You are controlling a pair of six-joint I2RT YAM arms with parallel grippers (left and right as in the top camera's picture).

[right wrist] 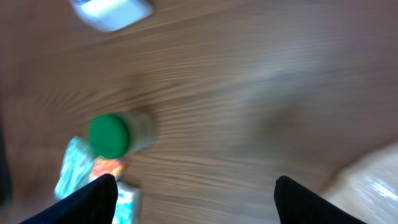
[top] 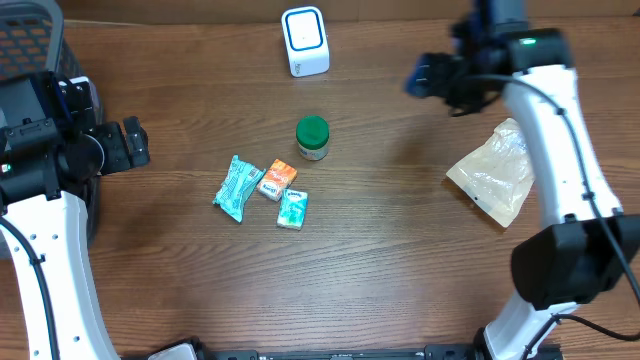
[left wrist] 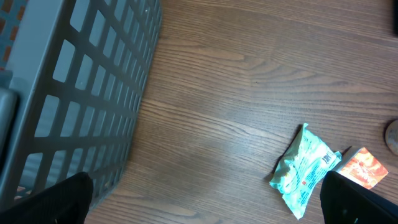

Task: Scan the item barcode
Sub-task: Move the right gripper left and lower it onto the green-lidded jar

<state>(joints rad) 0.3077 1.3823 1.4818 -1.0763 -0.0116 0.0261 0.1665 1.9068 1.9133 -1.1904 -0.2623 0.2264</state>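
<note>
The right gripper [top: 418, 78] hangs near the far right corner of the table [top: 400, 270], jaws spread and empty. The green-lidded jar [top: 312, 137] stands upright mid-table, to its left and toward the front. It is probably the closest item, though the wrist view is blurred. Three packets [top: 277, 180] lie just past it, and the scanner [top: 305, 41] sits at the far edge. Nothing stands between. The left gripper [top: 139, 142], also spread, sits farther off by the left-edge basket [top: 30, 40].

White scanner [top: 305, 40] stands beyond upright green-lidded jar [top: 313, 138] and three packets [top: 277, 180].
</note>
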